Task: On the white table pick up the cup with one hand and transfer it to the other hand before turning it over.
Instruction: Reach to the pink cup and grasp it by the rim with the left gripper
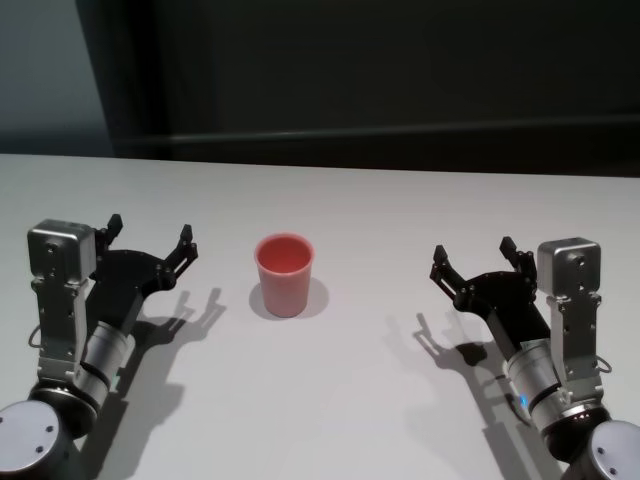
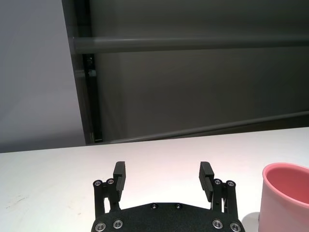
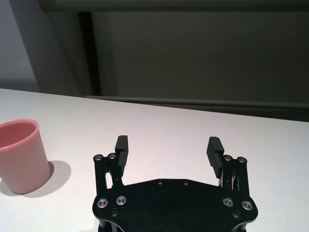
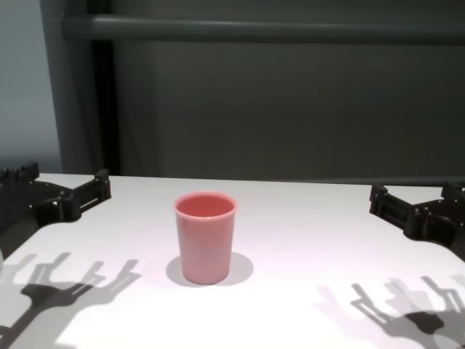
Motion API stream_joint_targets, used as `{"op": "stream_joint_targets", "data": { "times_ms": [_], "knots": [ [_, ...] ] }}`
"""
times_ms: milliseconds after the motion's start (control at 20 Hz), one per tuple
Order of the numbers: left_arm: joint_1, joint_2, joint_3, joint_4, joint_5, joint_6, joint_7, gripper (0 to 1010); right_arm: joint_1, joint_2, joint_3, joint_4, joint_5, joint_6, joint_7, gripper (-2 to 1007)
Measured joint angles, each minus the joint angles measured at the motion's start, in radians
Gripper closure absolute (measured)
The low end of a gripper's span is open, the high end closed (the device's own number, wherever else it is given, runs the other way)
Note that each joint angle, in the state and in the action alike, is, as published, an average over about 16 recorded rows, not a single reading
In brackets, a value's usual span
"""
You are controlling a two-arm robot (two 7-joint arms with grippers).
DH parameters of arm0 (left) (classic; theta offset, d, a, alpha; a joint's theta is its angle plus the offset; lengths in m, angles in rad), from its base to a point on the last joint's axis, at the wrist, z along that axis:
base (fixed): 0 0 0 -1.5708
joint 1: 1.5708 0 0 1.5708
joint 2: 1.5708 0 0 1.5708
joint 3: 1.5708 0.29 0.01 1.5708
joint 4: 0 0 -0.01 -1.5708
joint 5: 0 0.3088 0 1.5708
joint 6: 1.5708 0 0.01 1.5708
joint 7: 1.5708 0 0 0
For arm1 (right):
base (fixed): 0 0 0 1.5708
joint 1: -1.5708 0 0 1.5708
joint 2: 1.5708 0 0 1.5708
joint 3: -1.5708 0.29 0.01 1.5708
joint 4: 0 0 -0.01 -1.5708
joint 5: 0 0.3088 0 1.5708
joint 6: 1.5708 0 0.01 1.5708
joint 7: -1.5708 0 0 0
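Note:
The pink cup (image 1: 285, 275) stands upright, mouth up, in the middle of the white table (image 1: 350, 400); it also shows as the cup (image 4: 205, 236), the cup (image 2: 286, 198) and the cup (image 3: 20, 155). My left gripper (image 1: 150, 235) hovers open to the cup's left, a hand's width away, with nothing between its fingers (image 2: 119, 175). My right gripper (image 1: 473, 255) hovers open farther off on the cup's right, also empty, fingers (image 3: 214, 150) spread wide.
A dark wall panel with a horizontal rail (image 4: 254, 29) runs behind the table's far edge (image 1: 400, 168). Bare white tabletop surrounds the cup on all sides.

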Motion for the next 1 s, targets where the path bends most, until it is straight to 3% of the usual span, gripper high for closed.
{"op": "stream_joint_targets", "data": {
  "times_ms": [1000],
  "knots": [
    [0.0, 0.0, 0.0, 0.0, 0.0, 0.0, 0.0, 7, 0.0, 0.0, 0.0, 0.0, 0.0, 0.0, 0.0, 3]
  ]
}}
